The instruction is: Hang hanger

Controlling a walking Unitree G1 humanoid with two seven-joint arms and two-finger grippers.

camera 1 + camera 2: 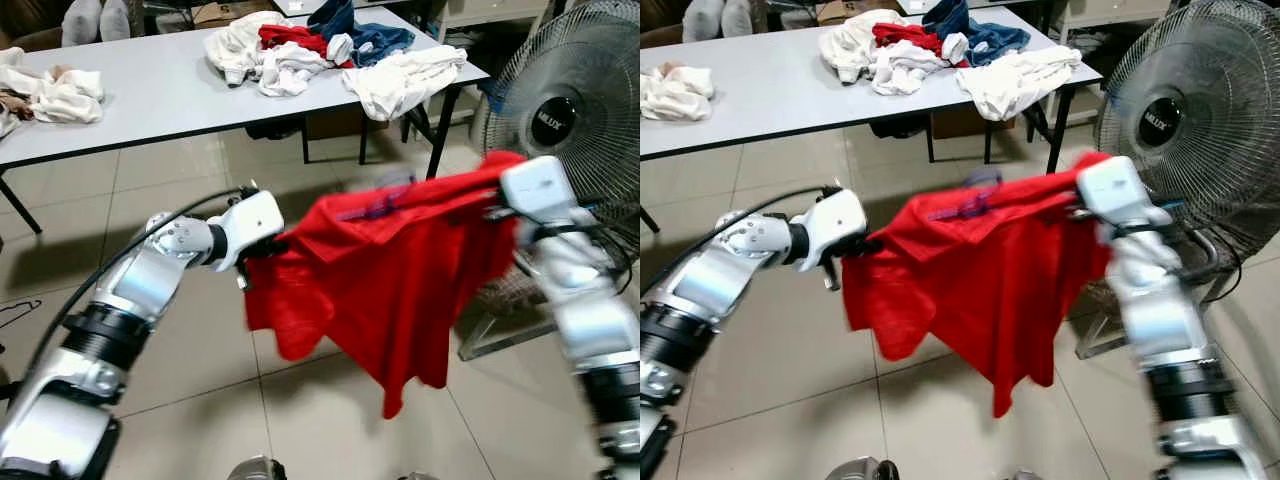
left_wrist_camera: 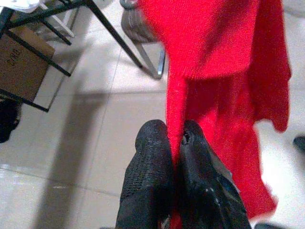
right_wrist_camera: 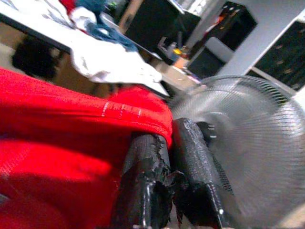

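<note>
Red shirt stretched between my two claws, hanger inside it, nowhere yet to hang it.

My left claw (image 2: 175, 143) is pinched shut on one edge of the red shirt (image 1: 400, 270), and my right claw (image 3: 169, 143) is closed on the opposite shoulder, so the cloth spans the gap between my arms, above the tiled floor (image 1: 200, 400). Its long axis runs from left claw up to right claw, the right end higher and close to the standing fan (image 1: 570, 110). A purple hanger (image 1: 375, 205) seems to sit inside the collar, about midway between my claws; its hook is blurred and I cannot tell which way it faces. The counter (image 1: 150, 85) with the heaped clothes (image 1: 300, 50) stands well behind. No rail or rod can be made out, so I judge the hanging itself is not yet begun.
</note>
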